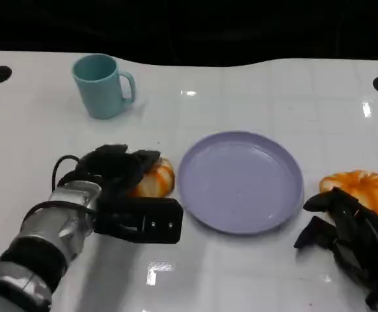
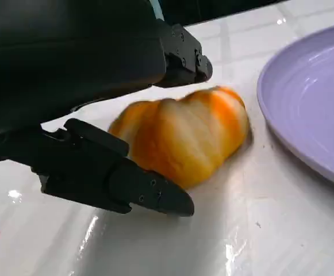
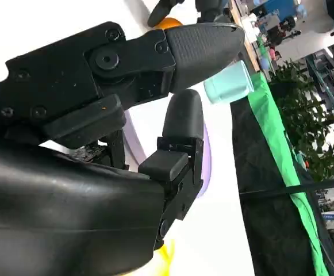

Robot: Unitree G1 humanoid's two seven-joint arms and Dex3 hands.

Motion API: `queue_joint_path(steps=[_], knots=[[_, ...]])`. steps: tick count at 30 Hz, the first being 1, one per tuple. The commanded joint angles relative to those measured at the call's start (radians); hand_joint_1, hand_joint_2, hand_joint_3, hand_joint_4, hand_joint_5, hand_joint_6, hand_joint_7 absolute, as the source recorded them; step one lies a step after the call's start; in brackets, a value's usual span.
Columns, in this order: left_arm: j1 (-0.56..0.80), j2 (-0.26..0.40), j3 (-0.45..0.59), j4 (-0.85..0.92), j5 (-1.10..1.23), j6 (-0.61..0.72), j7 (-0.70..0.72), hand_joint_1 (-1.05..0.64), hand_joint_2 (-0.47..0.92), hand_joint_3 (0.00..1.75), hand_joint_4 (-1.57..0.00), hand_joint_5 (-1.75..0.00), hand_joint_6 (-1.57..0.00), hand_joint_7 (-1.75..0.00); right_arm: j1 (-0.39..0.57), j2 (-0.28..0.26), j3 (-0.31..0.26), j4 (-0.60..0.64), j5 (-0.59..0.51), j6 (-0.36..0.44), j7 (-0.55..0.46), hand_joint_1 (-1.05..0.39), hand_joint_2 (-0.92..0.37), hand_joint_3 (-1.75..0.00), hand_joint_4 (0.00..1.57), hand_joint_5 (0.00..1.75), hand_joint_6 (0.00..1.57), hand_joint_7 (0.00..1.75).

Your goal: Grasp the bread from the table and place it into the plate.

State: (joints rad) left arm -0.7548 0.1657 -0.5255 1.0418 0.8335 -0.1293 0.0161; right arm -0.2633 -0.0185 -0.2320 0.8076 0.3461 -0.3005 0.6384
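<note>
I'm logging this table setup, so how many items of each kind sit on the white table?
Orange-and-cream bread rolls: 2, one at the left hand, one by the right hand
Round lavender plates: 1
Teal handled mugs: 1
Total: 4

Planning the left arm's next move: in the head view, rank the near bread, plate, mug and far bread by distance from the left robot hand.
1. Bread, under the left robot hand fingers.
2. Purple plate, just right of that bread.
3. Teal mug, at the table's far side.
4. Second bread, beyond the plate, by the right robot hand.
</note>
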Motion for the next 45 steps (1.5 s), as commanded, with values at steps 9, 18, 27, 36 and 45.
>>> queue_joint_path(steps=[9,18,27,36,45], knots=[[-0.085,-0.037,-0.036,0.155,-0.047,-0.020,0.036,-0.53,0.84,0.00,-0.05,-0.02,-0.15,-0.01,0.018,-0.011,-0.005,-0.004,-0.001,0.013,-0.003,-0.53,-0.92,-0.24,0.66,1.56,0.61,1.24],[-0.095,-0.046,-0.045,0.239,-0.069,-0.046,0.086,-0.35,0.92,0.06,-0.69,-1.40,-1.10,-0.27,0.030,-0.009,-0.010,-0.038,0.027,0.077,0.002,-0.54,-0.92,-0.19,0.62,1.57,0.59,1.25],[-0.079,-0.041,0.028,0.207,-0.139,-0.012,0.289,-0.25,0.92,0.46,-0.77,-1.74,-0.49,-1.74,0.020,-0.016,-0.016,-0.027,0.027,0.086,0.008,-0.55,-0.92,-0.19,0.63,1.57,0.58,1.24],[-0.071,-0.020,0.111,0.150,-0.240,-0.062,0.294,-0.25,0.85,0.67,-0.80,-1.75,-0.54,-1.75,0.005,-0.028,-0.011,0.019,-0.007,0.026,0.006,-0.54,-0.92,-0.23,0.67,1.55,0.61,1.22],[-0.089,-0.028,0.128,0.064,-0.270,-0.166,0.291,-0.20,0.62,0.95,-0.82,-1.75,-0.61,-1.75,-0.004,-0.032,-0.010,0.047,-0.011,0.000,0.006,-0.55,-0.92,-0.24,0.68,1.54,0.62,1.22]])
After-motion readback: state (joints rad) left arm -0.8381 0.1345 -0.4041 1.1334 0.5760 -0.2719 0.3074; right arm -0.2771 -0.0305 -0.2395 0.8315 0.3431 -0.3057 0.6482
